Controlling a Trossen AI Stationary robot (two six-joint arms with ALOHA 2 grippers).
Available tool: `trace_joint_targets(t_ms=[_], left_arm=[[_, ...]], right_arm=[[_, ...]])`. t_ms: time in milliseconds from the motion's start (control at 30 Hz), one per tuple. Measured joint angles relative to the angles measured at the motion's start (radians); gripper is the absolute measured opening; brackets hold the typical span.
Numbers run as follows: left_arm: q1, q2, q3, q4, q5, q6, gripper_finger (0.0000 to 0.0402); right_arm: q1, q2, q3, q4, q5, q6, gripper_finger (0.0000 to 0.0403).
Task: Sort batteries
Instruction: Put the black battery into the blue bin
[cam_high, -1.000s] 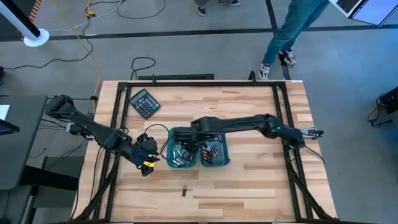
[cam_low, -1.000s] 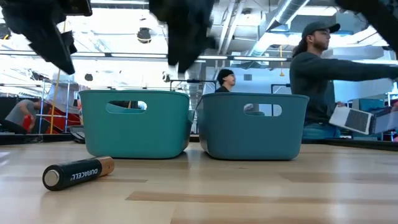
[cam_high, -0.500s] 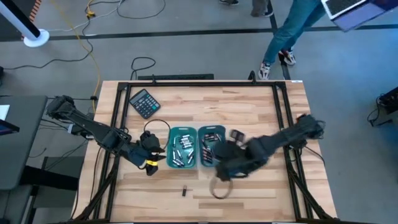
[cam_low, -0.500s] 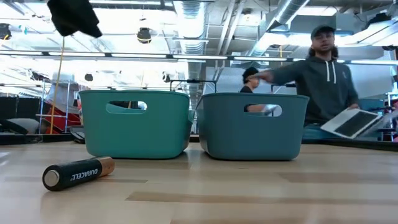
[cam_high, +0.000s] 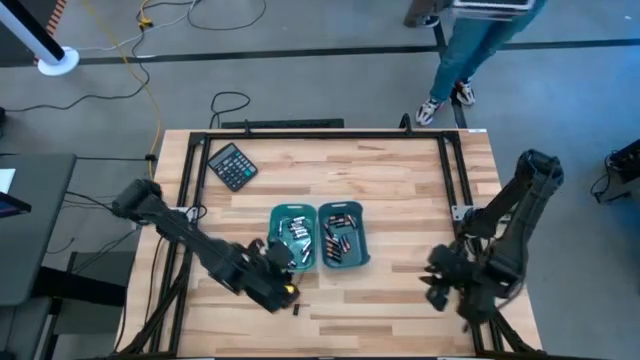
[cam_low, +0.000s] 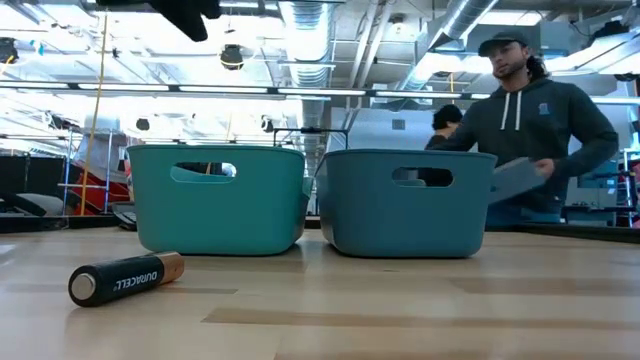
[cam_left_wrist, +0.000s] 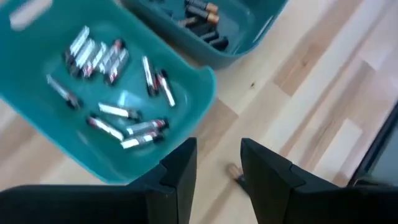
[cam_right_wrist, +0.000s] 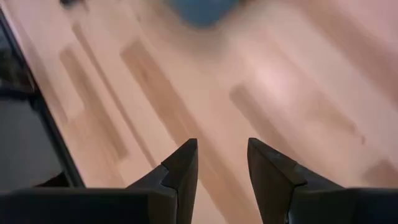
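Observation:
Two teal bins stand side by side mid-table. The left bin (cam_high: 295, 238) holds silvery batteries (cam_left_wrist: 112, 56); the right bin (cam_high: 343, 238) holds dark batteries with copper ends (cam_left_wrist: 199, 9). One loose dark battery with a copper end (cam_high: 297, 307) lies on its side on the wood near the front edge, also seen in the low view (cam_low: 125, 278). My left gripper (cam_high: 285, 290) hovers open just above and left of it, the battery's copper end (cam_left_wrist: 234, 169) showing between its fingers. My right gripper (cam_high: 437, 283) hangs open over bare wood at the table's right.
A black calculator (cam_high: 232, 164) lies at the table's far left corner. Black frame rails (cam_high: 455, 190) run along the table's sides. A person (cam_low: 530, 130) stands beyond the far edge. Bare wood lies in front of the bins and to their right.
My right gripper has swung from above the bins toward the table's right edge and nearer the front. My left gripper has gone from beside the left bin toward the near edge and to the right, coming over the loose battery. The battery and bins have stayed put.

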Motion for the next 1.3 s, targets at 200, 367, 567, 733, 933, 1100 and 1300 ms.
trace_joint_targets(t_ms=[200,367,567,733,933,1100,1300], left_arm=[[-0.037,0.238,0.258,-0.175,0.028,-0.33,0.0119],[-0.058,0.368,0.35,-0.193,0.132,-0.592,0.0118],[-0.062,0.46,0.354,-0.197,0.249,-0.789,0.0118],[-0.059,0.516,0.354,-0.182,0.259,-0.793,0.0118],[-0.039,0.565,0.353,-0.181,0.259,-0.784,0.0118],[-0.021,0.61,0.353,-0.152,0.269,-0.781,0.0118],[-0.014,0.637,0.357,-0.136,0.331,-0.781,0.0114]], right_arm=[[0.18,-0.045,-0.109,-0.003,0.002,0.155,0.0152],[0.245,-0.045,-0.138,0.005,0.002,0.181,0.0152],[0.269,-0.045,-0.149,0.006,0.002,0.18,0.0152],[0.272,-0.045,-0.149,0.009,0.003,0.173,0.0152],[0.272,-0.045,-0.149,0.022,0.004,0.168,0.0152],[0.272,-0.044,-0.149,0.041,0.007,0.135,0.0152],[0.271,-0.044,-0.149,0.046,0.007,0.121,0.0152]])
